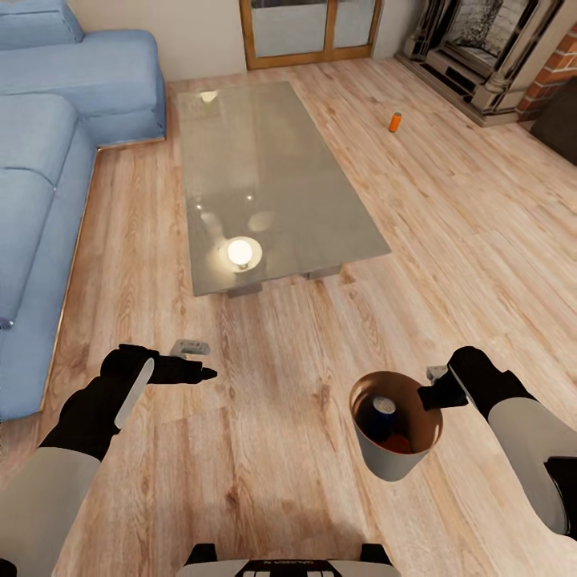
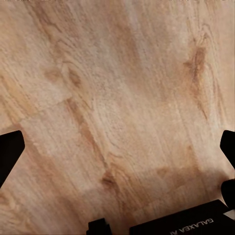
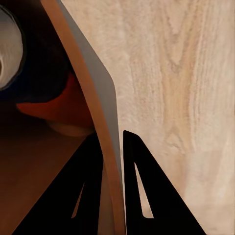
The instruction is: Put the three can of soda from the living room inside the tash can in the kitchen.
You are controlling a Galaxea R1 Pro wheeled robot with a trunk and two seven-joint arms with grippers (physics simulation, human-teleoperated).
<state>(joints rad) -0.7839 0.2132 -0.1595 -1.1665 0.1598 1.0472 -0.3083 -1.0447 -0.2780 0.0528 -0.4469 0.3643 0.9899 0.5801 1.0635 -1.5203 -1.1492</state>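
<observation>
Wood-floored living room: right gripper (image 3: 112, 147) pinches the trash can (image 1: 393, 461) rim (blue and orange cans inside). Left gripper (image 2: 117, 152) spread, over bare floor.

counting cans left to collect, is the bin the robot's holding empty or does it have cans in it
Not empty: the bin held by the right gripper contains a dark blue can and an orange-red can.

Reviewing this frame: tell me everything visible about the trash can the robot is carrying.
The trash can is a small round tapered bin, pale grey outside, glossy orange-brown on rim and interior. It hangs upright above the wood floor, the right gripper shut on its rim, one finger inside the wall and one outside. Inside lie a dark blue soda can and an orange-red one.
</observation>
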